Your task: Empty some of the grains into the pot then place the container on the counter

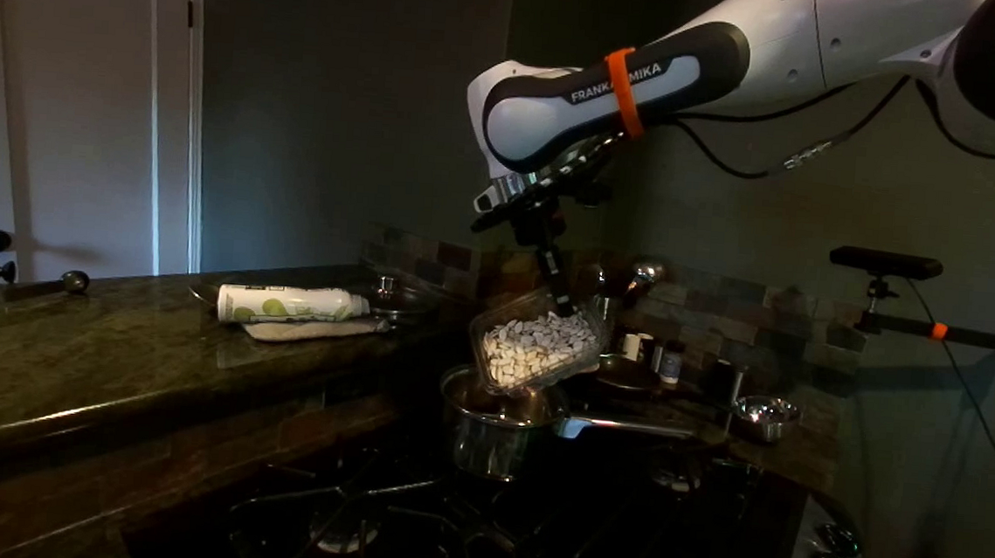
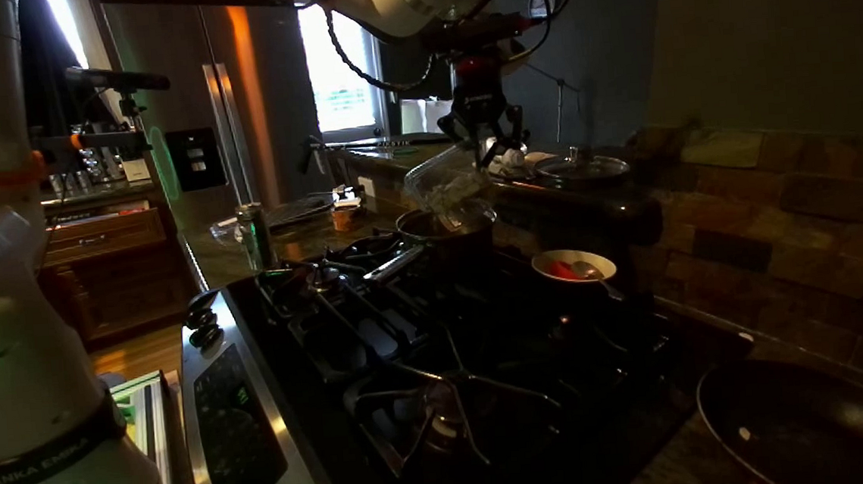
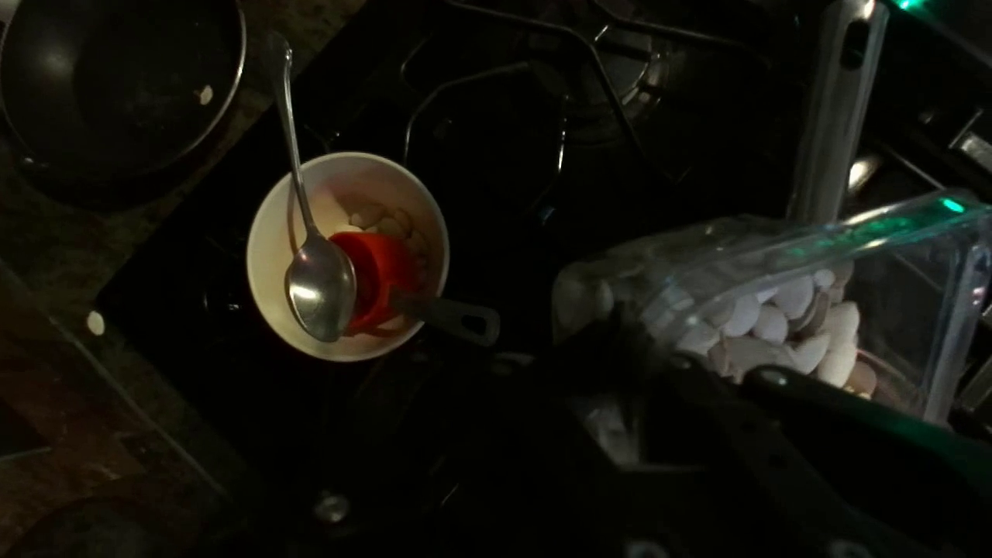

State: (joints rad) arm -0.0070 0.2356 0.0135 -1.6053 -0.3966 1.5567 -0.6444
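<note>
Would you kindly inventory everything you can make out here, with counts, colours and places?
container: one, clear, tilted above the pot
grains: many, pale, inside the container
pot: one, steel, on the stovetop
stovetop: one, black, beside the counter
counter: one, dark, higher than the stovetop
bowl: one, white, on the stovetop
spoon: one, silver, in the bowl
scoop: one, red, in the bowl
pan: one, dark, beside the stovetop
lid: one, clear, on the counter
cylinder: one, white and green, lying over the counter
steel dish: one, silver, past the stovetop
refrigerator: one, grey, background
door: one, white, background
camera: one per exterior view, black, on a bar
arm: one, white, above the stovetop
fingers: one pair, black, shut on the container
</note>
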